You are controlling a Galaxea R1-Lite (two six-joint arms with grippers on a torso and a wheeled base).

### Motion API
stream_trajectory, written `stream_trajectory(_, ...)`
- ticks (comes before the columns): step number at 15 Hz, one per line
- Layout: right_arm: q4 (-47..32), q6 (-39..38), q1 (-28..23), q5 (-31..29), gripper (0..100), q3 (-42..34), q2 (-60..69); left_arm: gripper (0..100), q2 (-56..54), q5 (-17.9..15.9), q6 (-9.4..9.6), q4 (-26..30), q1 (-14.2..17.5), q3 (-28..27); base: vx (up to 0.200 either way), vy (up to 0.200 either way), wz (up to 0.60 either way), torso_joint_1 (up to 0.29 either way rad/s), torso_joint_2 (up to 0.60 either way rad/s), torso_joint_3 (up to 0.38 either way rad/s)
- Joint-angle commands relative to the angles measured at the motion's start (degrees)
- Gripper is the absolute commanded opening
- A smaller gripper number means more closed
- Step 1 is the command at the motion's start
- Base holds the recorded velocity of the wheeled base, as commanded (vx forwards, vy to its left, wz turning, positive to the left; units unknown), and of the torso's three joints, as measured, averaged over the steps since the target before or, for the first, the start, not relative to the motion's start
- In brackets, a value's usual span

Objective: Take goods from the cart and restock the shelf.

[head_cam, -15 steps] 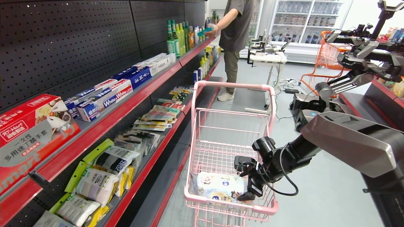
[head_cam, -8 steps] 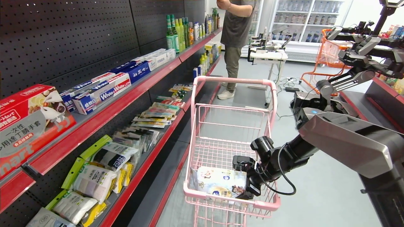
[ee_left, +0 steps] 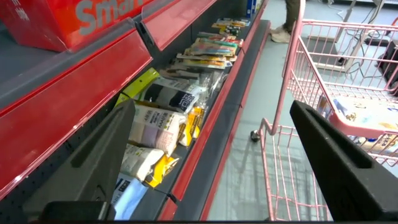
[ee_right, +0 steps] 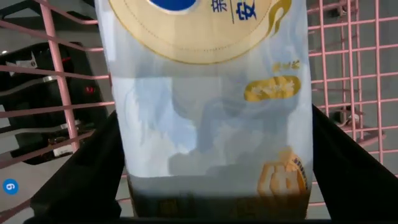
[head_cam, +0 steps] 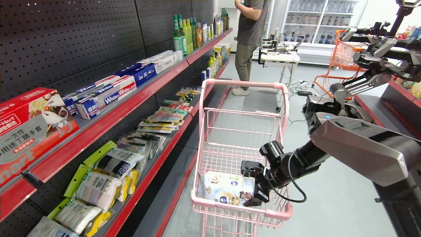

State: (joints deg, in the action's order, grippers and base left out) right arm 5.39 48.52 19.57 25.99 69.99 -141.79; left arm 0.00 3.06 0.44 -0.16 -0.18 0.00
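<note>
1. A pale blue and white packet [ee_right: 211,124] with a yellow round mark at one end sits in the middle.
2. The right pincer [ee_right: 214,186] is open around the packet, one dark finger [ee_right: 81,168] beside each of its long sides.
3. Behind the packet run the pink wires of the cart [ee_right: 56,68].
4. Beyond the wires behind the packet lies grey floor [ee_right: 373,93].

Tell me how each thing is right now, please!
Pink wire cart: standing beside the shelf, one pack inside.
White-and-blue soft plastic pack: tilted in the cart, not yet gripped.
Right gripper: jaws open around the pack, starting to close.
Left gripper: jaws open, empty.
Red metal shelf: stocked.
</note>
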Motion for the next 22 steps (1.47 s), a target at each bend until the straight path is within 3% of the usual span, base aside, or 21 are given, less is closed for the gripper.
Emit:
stream_trajectory(1,0.1,-0.1,0.5,0.2,0,-0.3,-0.7,100,0.1,0.0,0.00,0.0,0.0,0.0,0.000,0.000,0.00,0.000,0.00,0.000)
stream_trajectory(6,2.2,-0.7,0.7,0.2,0,-0.3,-1.6,100,0.1,0.0,0.00,0.0,0.0,0.0,0.000,0.000,0.00,0.000,0.00,0.000)
stream_trajectory(11,2.1,-10.5,-4.4,-2.2,0,-2.3,7.8,100,0.1,0.0,0.00,0.0,0.0,0.0,0.000,0.000,0.00,0.000,0.00,0.000)
stream_trajectory(16,1.9,-26.6,-7.0,-11.5,0,-2.2,19.4,100,0.1,0.0,0.09,0.0,0.0,0.0,0.000,0.000,0.00,0.000,0.00,0.000)
stream_trajectory(19,1.3,-30.1,-10.9,-16.9,0,-2.7,29.4,100,0.1,0.0,0.00,0.0,0.0,0.0,0.000,0.000,0.00,0.000,0.00,0.000)
stream_trajectory(22,1.2,-34.8,-13.6,-26.3,0,-6.9,40.2,100,0.1,0.0,0.00,0.0,0.0,0.0,0.000,0.000,0.00,0.000,0.00,0.000)
